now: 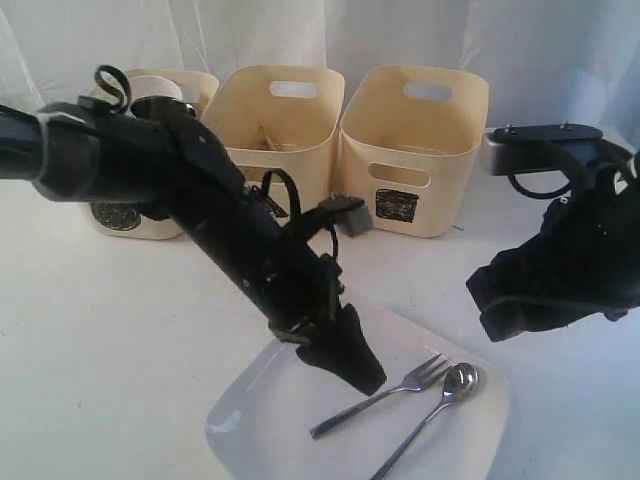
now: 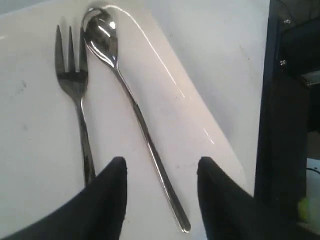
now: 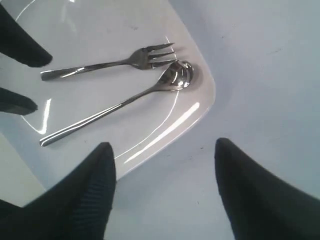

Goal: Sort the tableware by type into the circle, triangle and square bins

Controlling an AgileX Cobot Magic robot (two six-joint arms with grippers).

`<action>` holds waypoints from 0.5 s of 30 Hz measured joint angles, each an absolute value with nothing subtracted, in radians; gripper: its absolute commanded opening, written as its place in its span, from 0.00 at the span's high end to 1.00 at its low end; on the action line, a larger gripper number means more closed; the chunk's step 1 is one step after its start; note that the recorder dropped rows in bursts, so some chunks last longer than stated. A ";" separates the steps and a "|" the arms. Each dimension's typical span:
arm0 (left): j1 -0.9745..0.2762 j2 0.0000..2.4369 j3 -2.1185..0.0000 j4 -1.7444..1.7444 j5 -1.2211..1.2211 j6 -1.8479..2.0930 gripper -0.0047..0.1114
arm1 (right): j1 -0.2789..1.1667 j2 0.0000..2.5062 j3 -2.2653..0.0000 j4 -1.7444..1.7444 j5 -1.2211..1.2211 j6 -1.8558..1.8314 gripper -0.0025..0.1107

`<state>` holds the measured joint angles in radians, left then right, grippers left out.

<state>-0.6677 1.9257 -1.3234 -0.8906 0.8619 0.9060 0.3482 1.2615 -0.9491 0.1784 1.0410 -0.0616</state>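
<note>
Left gripper point(image 2: 161, 167), fingers spread and empty, is hovering over the slim polished steel spoon point(image 2: 135, 105) lying toward a corner of the large white rounded-square plate point(image 2: 30, 150): stiff, slippery, probably best pinched mid-handle.

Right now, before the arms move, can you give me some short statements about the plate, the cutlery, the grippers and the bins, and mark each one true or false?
1. The fork and the spoon both lie on the white plate. True.
2. The left gripper is shut on the fork. False: its jaws are apart and the fork lies flat on the plate.
3. The right gripper is open and holds nothing. True.
4. Only two bins stand behind the plate. False: there are three cream bins in a row.
5. The fork and the spoon point in opposite directions. False: their heads are at the same end, side by side.
</note>
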 measured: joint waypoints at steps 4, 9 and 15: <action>-0.699 1.975 -1.323 -0.866 0.807 0.907 0.53 | 0.348 1.255 -0.935 0.172 1.036 -0.062 0.49; -0.717 2.009 -1.323 -0.851 0.732 0.910 0.53 | 0.348 1.255 -0.923 0.169 1.029 -0.062 0.49; -0.742 2.019 -1.340 -0.844 0.684 0.913 0.55 | 0.348 1.255 -0.921 0.167 1.006 -0.062 0.49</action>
